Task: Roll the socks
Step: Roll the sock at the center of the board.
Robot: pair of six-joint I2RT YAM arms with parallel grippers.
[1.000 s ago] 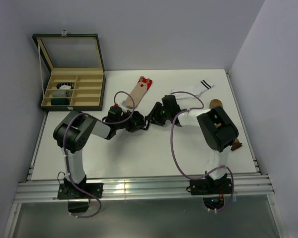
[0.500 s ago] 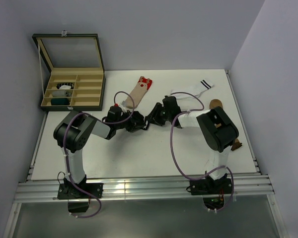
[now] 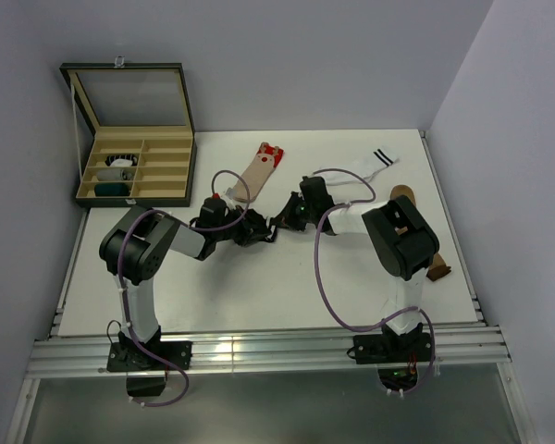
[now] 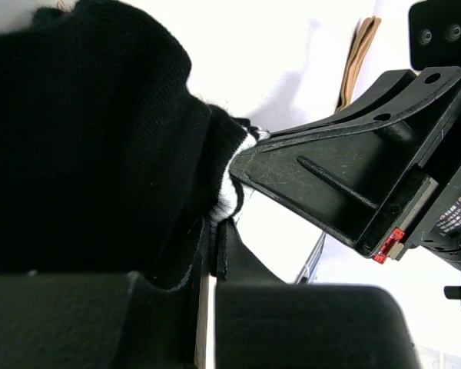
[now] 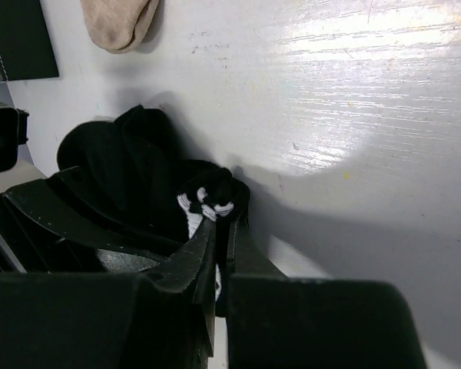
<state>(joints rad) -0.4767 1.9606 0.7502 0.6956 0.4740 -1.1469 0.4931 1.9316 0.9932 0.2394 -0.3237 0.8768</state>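
The black sock (image 4: 84, 146) sits bunched up in the middle of the desk (image 3: 259, 287), with both claws right on it. The left claw (image 4: 213, 254) comes in from 9 o'clock and is squeezed almost shut on the dark cloth. The right claw (image 5: 220, 246) comes in from 3 o'clock and is pinched shut on the white-striped cuff. The beige sock (image 3: 262, 166) lies at 12 o'clock. The right claw has only a tiny bit of cuff, so I think it could slip out and the roll could flop open. The claws are very close, so they might bump.
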